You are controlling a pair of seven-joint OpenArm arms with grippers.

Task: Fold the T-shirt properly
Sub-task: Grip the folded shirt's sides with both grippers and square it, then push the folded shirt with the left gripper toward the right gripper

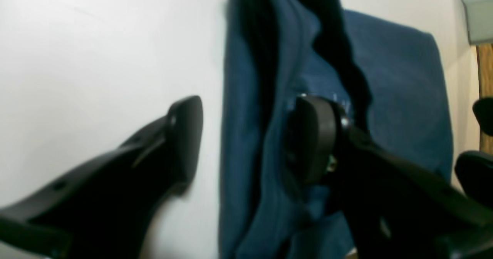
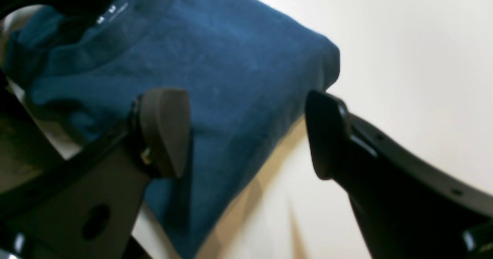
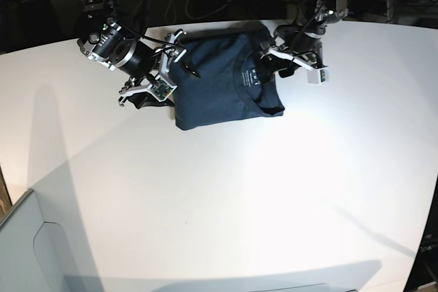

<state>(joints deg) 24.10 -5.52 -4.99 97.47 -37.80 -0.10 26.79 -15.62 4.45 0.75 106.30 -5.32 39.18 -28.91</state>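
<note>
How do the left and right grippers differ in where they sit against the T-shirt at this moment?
The left gripper straddles the bunched, ridged edge of the T-shirt near the neck, while the right gripper straddles a flat folded corner. The left one has a finger over cloth and the other over bare table; so does the right one. Both are open, holding nothing.

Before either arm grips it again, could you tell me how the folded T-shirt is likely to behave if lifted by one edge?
The T-shirt would probably droop and unfold: its edge by the left gripper already lies in loose, rumpled layers. It looks like light, thin cloth. On the smooth white table, a push would likely bunch it rather than slide it whole.
</note>
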